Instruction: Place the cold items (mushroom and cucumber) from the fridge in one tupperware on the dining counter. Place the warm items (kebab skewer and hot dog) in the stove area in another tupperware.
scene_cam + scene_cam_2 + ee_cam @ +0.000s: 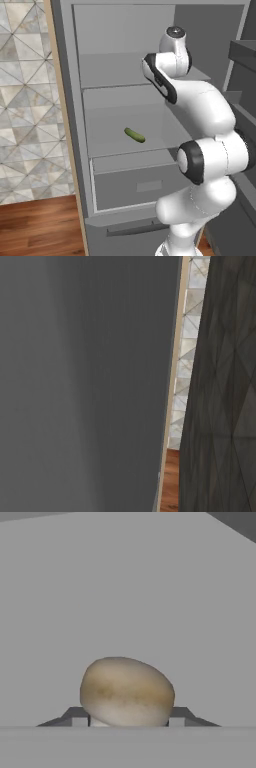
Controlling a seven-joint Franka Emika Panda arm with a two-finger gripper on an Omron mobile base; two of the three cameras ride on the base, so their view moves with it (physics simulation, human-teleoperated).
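Mushroom (127, 691) clamped between gripper (128, 722) fingertips.

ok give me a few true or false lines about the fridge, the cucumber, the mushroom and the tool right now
1. The cucumber lies on a grey fridge shelf. True.
2. The mushroom sits between the fingertips of the tool. True.
3. The cucumber is inside the drawer. False: it lies on the shelf above the drawer.
4. The mushroom is bright red. False: it is beige-tan.
5. The tool holds the cucumber. False: the mushroom is at its tips.
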